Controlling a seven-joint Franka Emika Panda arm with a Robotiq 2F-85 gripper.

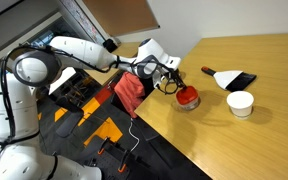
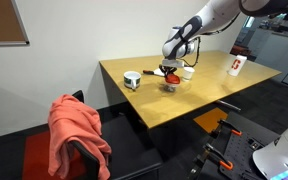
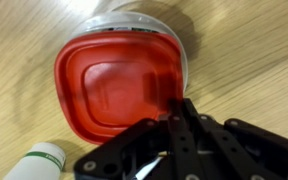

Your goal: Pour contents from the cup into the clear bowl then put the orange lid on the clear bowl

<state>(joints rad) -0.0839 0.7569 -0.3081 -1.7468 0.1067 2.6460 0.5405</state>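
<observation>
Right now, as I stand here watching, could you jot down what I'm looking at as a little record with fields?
orange lid: lying on top of the clear bowl, covering it
gripper: shut, tips at the lid's edge; whether it pinches the lid is unclear
cup: standing upright on the table, apart from the bowl
table: light wood
red cloth: draped over a chair beside the table
</observation>
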